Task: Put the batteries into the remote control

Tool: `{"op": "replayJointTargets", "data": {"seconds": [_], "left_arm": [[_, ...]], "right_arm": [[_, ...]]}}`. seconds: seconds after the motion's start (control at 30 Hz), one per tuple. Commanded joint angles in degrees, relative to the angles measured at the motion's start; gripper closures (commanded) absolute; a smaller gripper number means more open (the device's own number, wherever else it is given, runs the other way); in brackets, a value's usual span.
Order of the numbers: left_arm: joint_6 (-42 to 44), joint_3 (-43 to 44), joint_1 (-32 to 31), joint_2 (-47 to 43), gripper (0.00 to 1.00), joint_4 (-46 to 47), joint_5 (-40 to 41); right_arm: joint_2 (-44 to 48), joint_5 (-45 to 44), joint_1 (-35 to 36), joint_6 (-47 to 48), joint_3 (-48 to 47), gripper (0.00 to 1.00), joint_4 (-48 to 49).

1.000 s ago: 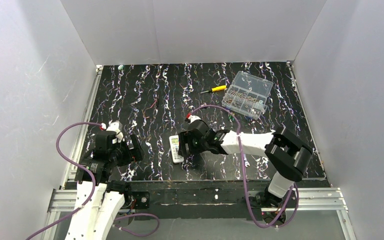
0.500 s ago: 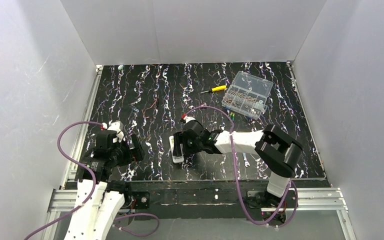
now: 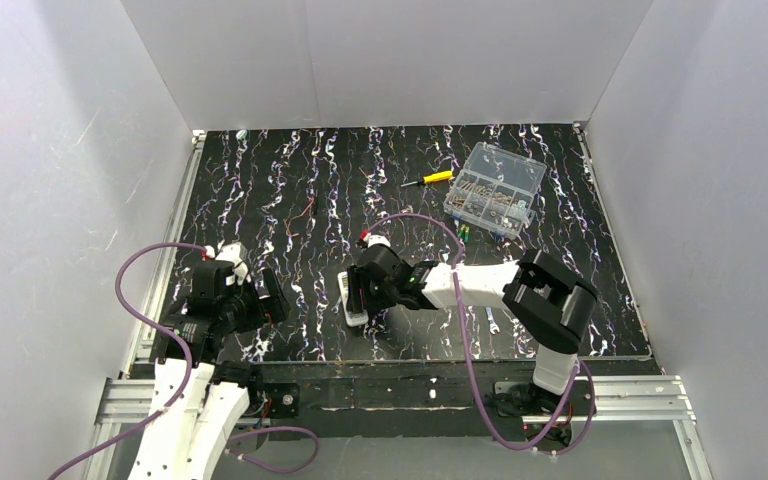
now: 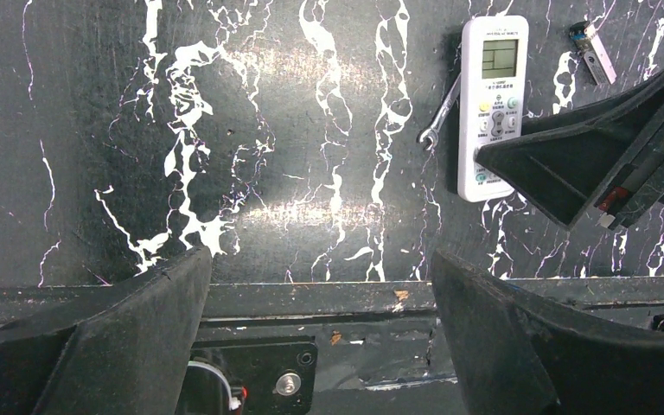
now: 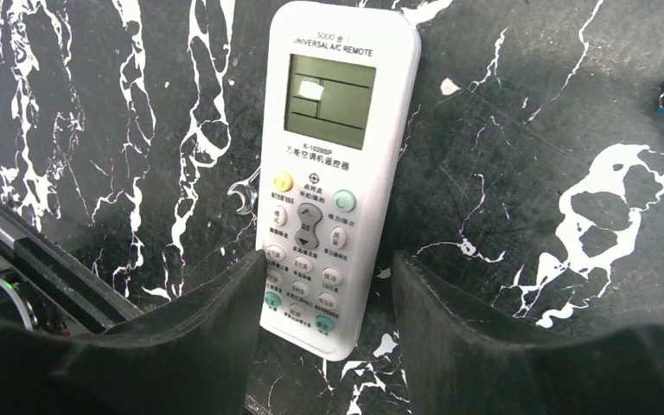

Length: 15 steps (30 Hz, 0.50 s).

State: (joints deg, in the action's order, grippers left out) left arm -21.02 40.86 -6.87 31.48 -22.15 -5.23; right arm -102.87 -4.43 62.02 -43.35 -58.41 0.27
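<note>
The white remote control lies face up on the black marbled mat, screen end away from the right wrist camera. It also shows in the top view and the left wrist view. My right gripper is open and straddles the remote's button end, the left finger against its edge and the right finger a little apart; in the top view it sits at mid table. The two green batteries lie near the clear box. My left gripper is open and empty over the front edge.
A clear organizer box of screws stands at the back right, with a yellow screwdriver to its left. A small wrench pokes out from under the remote. Another small wrench lies front right. A small silver-and-dark piece lies beyond the remote.
My right gripper has moved left and now has its open fingers on either side of the remote's button end. The left arm and the remote have not moved.
</note>
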Motion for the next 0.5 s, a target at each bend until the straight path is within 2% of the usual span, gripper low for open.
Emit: {"op": "replayJointTargets", "data": {"seconds": [0.0, 0.3, 0.47], "left_arm": [[0.6, -0.2, 0.0, 0.5, 0.01, -3.6, -1.1], [0.6, -0.1, 0.0, 0.7, 0.01, -3.8, -1.0], [0.7, -0.1, 0.0, 1.0, 0.01, -3.9, -0.9]], "right_arm": [[-2.3, -4.7, 1.4, -0.7, -1.9, 0.39, -6.2], [-5.6, -11.7, 3.8, 0.3, -6.1, 0.42, -14.6], [-6.0, -12.7, 4.5, 1.2, -5.7, 0.51, -14.9]]}}
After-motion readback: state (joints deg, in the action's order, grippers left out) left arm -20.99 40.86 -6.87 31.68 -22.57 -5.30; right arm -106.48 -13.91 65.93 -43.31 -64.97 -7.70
